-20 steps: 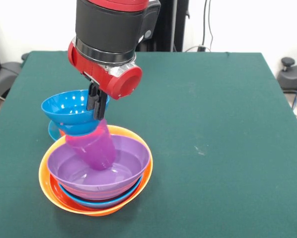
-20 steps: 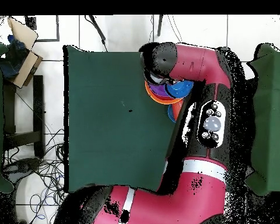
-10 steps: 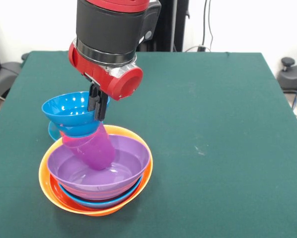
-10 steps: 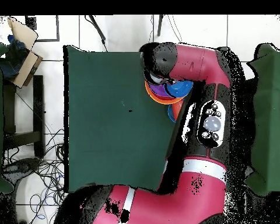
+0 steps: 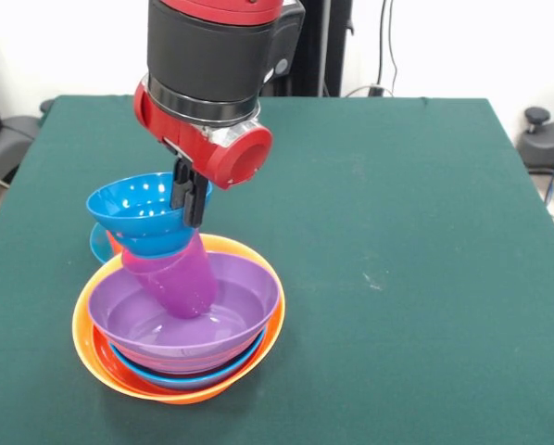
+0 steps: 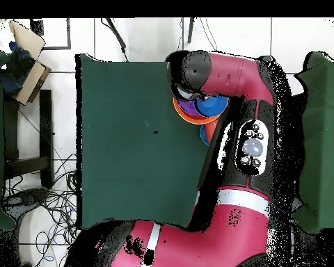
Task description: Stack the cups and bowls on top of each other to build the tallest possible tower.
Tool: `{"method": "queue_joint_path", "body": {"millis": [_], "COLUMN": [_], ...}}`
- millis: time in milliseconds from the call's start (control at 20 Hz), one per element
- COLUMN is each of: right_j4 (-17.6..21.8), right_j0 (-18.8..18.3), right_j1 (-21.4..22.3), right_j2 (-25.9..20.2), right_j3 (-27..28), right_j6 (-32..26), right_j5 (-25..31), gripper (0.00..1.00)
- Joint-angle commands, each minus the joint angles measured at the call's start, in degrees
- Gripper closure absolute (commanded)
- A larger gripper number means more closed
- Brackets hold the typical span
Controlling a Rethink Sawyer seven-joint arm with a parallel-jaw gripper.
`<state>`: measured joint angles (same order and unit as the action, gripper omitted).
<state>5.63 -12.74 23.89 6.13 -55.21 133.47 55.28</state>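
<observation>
Jaws of gripper (image 5: 190,199) clamped on blue bowl (image 5: 145,211) rim. We note purple cup (image 5: 173,275) directly beneath, axis tilted, foot in purple bowl (image 5: 245,292).

Green table (image 5: 397,185) under nested yellow-orange bowl (image 5: 258,357) stack and another behind.

front camera faces robot, overhead looks down

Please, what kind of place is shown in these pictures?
Probably a robotics lab or test room. A green cloth-covered table stands on a pale tiled floor, loose cables lie beside it, and a red and black robot arm works over nested glossy plastic bowls.
</observation>
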Motion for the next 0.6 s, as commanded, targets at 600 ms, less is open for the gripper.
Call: {"method": "queue_joint_path", "body": {"millis": [600], "right_j4": [-1.9], "right_j0": [3.4], "right_j1": [-2.4], "right_j2": [-4.1], "right_j3": [-7.6], "right_j6": [2.7], "right_j5": [-0.5], "gripper": [1.0]}}
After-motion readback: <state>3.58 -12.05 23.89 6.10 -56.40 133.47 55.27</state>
